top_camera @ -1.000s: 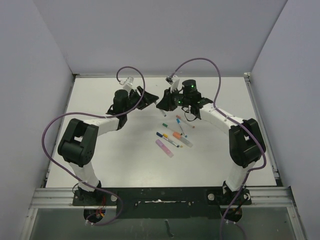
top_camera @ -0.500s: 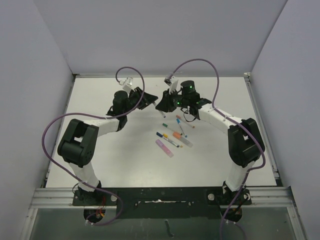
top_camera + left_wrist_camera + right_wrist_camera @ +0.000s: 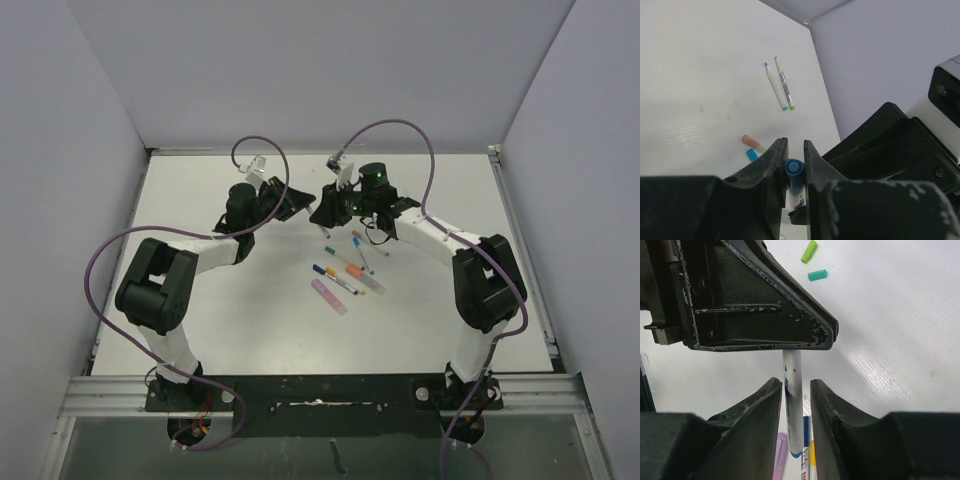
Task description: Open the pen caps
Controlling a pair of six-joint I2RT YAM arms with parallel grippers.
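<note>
Left wrist view: clamped on the blue cap point(image 3: 793, 169) with the left gripper point(image 3: 795, 145), jaws nearly together, cap seen end-on between them. Held up over the far middle of the worktop point(image 3: 200, 200), nose to nose with the right gripper point(image 3: 795, 385). From the right wrist: straddling the pale pen barrel point(image 3: 793, 415), jaws a little wider than the barrel, a sliver of gap on one side; no firm hold evident.

Judged as the pull-off step on this one pen, cap not visibly parted from barrel. Calls next for a firm squeeze on the barrel, then a straight pull apart along the pen's length, no sideways bending.

Cannot see the joint between cap and barrel: hidden behind the left gripper's body from the right wrist, buried between the jaws from the left. Small from above, but the held pen can be picked out between the grippers.

Lying loose on the worktop: green cap point(image 3: 809, 251) near teal cap point(image 3: 817, 275); two thin pens point(image 3: 780, 84) side by side; orange cap point(image 3: 751, 141), with something light blue just beside it, half hidden. Right of centre, a cluster of pens point(image 3: 345, 275), colours hard to sort.
</note>
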